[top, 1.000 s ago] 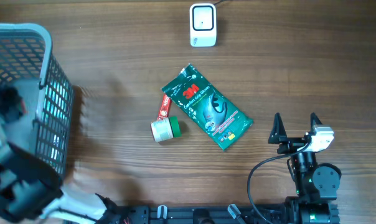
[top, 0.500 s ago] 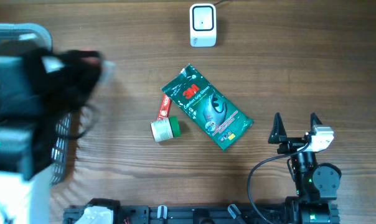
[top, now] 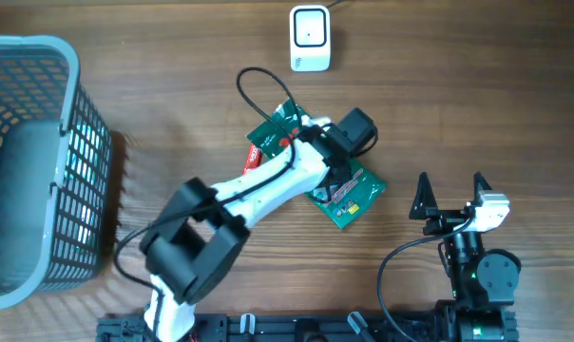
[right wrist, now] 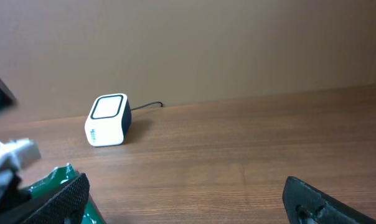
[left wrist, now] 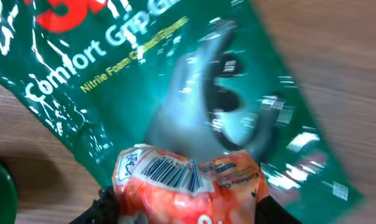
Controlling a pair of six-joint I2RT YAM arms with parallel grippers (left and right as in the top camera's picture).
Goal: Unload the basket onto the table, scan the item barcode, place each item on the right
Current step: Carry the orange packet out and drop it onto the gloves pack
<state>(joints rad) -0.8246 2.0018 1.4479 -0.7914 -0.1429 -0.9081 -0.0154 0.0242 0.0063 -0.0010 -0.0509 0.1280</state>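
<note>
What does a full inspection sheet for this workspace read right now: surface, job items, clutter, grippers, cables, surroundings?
Surface: wooden table, no spills seen.
Job's things: orange packet, barcode facing the wrist camera, held above the green glove pack; white scanner at the far edge, apart from both.
Clutter: grey basket at the left; red-labelled item mostly hidden under the left arm.
Grippers: left gripper shut on the orange packet; right gripper open, empty.
Cables: black cable looping off the left arm; scanner cable running toward the wall.
Surroundings: plain brown wall; nothing else seen.
</note>
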